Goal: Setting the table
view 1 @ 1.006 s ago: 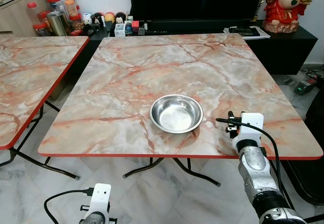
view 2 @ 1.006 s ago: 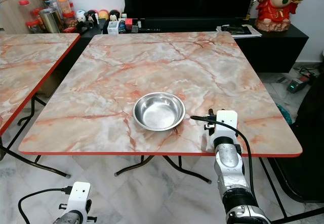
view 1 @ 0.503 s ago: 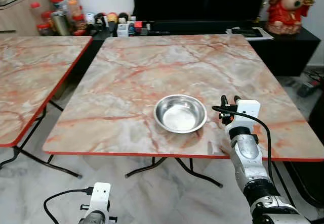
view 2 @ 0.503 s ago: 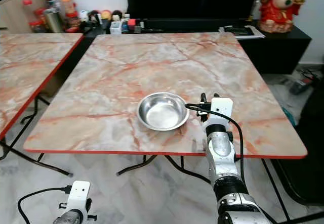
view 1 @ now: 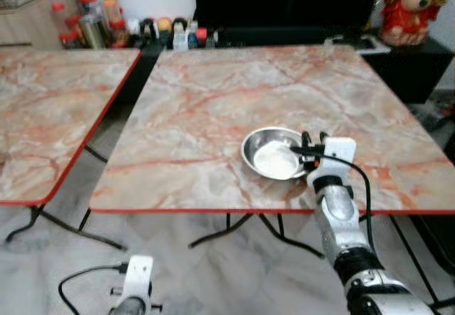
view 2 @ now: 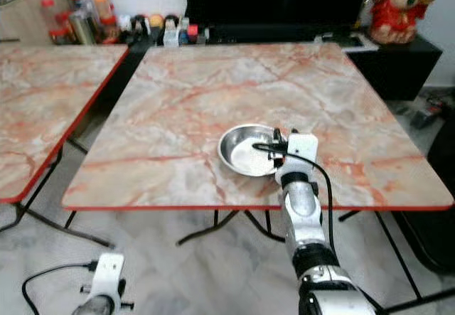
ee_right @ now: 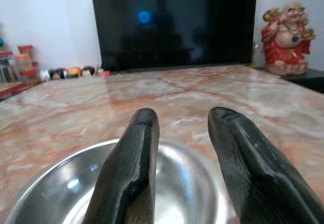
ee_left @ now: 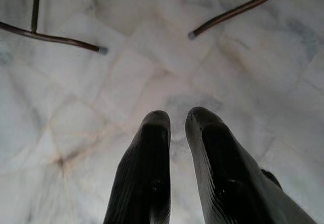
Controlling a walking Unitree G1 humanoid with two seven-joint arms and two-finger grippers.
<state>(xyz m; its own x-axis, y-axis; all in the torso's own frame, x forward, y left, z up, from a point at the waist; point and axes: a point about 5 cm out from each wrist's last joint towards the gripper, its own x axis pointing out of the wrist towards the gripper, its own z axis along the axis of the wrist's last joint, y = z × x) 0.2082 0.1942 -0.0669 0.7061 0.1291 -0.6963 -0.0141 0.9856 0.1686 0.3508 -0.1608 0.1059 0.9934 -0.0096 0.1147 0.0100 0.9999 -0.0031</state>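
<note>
A round steel bowl stands near the front edge of the marble table. My right gripper reaches over the bowl's right rim. In the right wrist view its two black fingers stand open above the shiny inside of the bowl, with nothing between them. My left arm hangs idle low at my left side. There the left gripper points at the tiled floor, its fingers close together and holding nothing.
A second marble table stands to the left, across a narrow gap. Behind the tables a low dark cabinet carries jars, small figurines, a large black screen and a red statue. Metal table legs cross the floor underneath.
The camera has shifted, so the whole scene sits further right. My right gripper has moved left, from beside the bowl to over its right rim. The bowl stays in place.
</note>
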